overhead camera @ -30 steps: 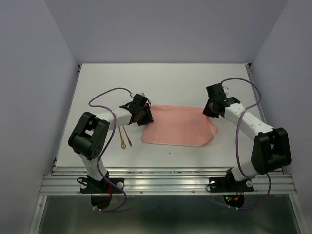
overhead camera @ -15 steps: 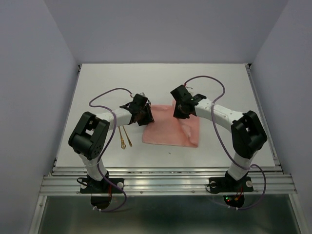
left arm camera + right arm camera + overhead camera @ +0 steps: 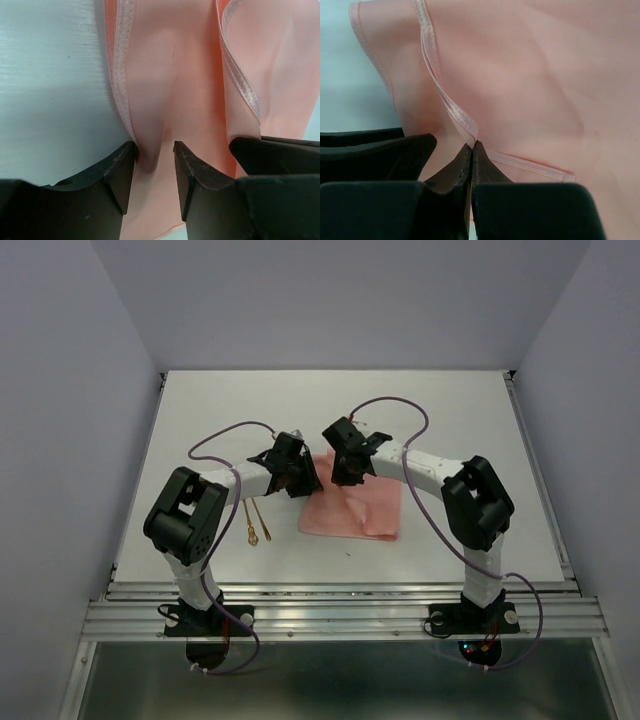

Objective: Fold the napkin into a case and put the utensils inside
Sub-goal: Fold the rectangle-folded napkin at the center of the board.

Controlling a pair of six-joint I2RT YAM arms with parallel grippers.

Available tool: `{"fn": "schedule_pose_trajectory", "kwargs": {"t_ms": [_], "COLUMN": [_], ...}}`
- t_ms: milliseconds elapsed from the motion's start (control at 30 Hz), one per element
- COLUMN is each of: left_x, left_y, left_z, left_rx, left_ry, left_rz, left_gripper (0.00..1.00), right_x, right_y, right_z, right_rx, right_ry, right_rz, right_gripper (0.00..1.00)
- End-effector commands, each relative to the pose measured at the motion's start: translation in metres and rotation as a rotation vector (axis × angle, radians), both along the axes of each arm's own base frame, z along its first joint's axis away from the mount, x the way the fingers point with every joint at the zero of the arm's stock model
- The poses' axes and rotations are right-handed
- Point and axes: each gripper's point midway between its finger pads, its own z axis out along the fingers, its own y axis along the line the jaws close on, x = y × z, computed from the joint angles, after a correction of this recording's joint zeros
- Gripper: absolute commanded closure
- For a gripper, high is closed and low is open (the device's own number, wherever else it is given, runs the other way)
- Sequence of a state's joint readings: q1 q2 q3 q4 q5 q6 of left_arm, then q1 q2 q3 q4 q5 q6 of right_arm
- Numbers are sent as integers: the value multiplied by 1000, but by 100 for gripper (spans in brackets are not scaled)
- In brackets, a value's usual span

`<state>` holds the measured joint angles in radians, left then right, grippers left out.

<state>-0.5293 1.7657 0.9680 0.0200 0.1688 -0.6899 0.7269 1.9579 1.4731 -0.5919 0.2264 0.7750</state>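
The salmon-pink napkin (image 3: 356, 510) lies mid-table, its right part folded over to the left. My right gripper (image 3: 338, 472) is shut on the napkin's hemmed edge (image 3: 451, 112) and holds it lifted just above the lower layer. My left gripper (image 3: 301, 478) is open, and its fingertips (image 3: 129, 152) press down on the napkin (image 3: 170, 75) near its left hem, with cloth lying between them. The two grippers are almost side by side. Two gold utensils (image 3: 256, 524) lie on the table left of the napkin, beside the left arm.
The white table (image 3: 450, 420) is bounded by grey walls on three sides and by a metal rail (image 3: 340, 612) at the near edge. Purple cables loop above both arms. The right arm's elbow (image 3: 478, 502) stands right of the napkin.
My right gripper has swept left across the table with the napkin's right edge, folding the cloth over itself to about half its width. The left gripper has stayed in place.
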Motion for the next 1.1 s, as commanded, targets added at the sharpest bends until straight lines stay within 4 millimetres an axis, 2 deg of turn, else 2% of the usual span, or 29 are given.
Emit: {"fn": "schedule_pose_trajectory", "kwargs": {"t_ms": [0, 367, 533, 667, 767, 833, 1067], "left_x": [-27, -32, -34, -35, -38, -40, -45], "left_y": [5, 9, 10, 10, 9, 5, -13], "left_z": [-27, -31, -33, -33, -36, -35, -30], "left_rx": [34, 40, 44, 44, 43, 39, -2], "left_ry": [103, 111, 116, 119, 130, 130, 126], "left_rz": [-38, -31, -29, -26, -31, -38, -64], "left_gripper": [51, 52, 52, 52, 52, 52, 54], "right_x": [9, 7, 8, 10, 12, 11, 6], "right_y": [31, 50, 50, 49, 42, 38, 29], "right_z": [18, 8, 7, 12, 19, 25, 25], "right_rx": [75, 97, 99, 106, 87, 84, 75], "right_ry": [-41, -7, -12, -22, -48, -59, -59], "right_rz": [20, 26, 10, -4, -23, -29, -55], "right_gripper": [99, 99, 99, 99, 99, 99, 99]}}
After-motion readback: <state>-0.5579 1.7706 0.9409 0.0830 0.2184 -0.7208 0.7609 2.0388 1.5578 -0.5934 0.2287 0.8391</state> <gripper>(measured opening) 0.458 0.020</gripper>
